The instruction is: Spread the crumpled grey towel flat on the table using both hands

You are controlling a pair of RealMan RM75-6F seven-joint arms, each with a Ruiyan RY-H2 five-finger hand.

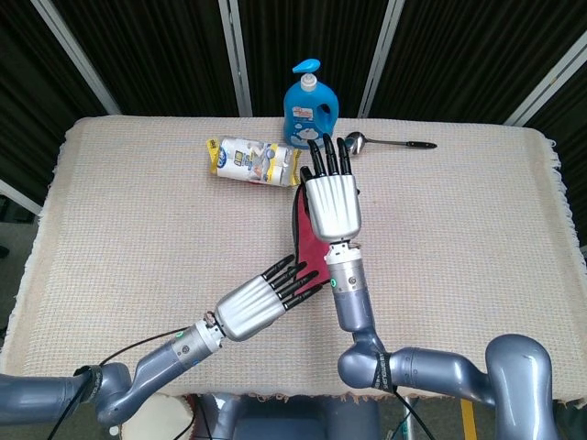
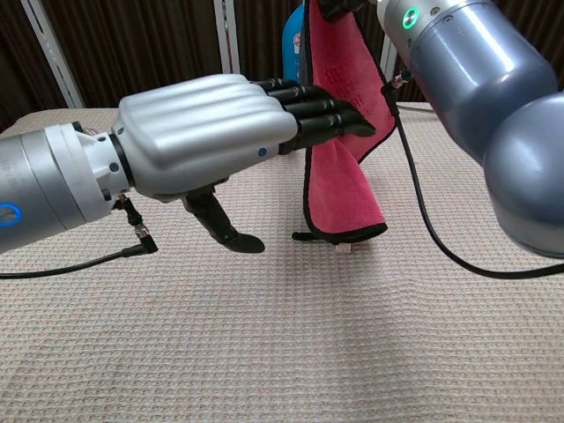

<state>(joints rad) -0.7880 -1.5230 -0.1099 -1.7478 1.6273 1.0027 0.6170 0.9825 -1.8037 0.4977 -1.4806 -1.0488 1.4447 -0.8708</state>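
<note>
The towel (image 1: pixel 308 247) is red with a black edge, not grey. It hangs in folds from my right hand (image 1: pixel 332 199), which grips its top edge high above the table; its lower corner (image 2: pixel 345 231) touches the cloth. In the chest view only the right hand's fingers (image 2: pixel 339 7) show at the top edge. My left hand (image 1: pixel 260 304) is held flat with its fingers straight and its thumb hanging below. Its fingertips (image 2: pixel 339 122) reach across the towel's left side in the chest view. It holds nothing.
A blue soap bottle (image 1: pixel 310 104), a snack packet (image 1: pixel 254 160) and a spoon (image 1: pixel 390 142) lie along the far side of the beige table cover (image 1: pixel 477 238). A black cable (image 2: pixel 70 264) trails from my left wrist.
</note>
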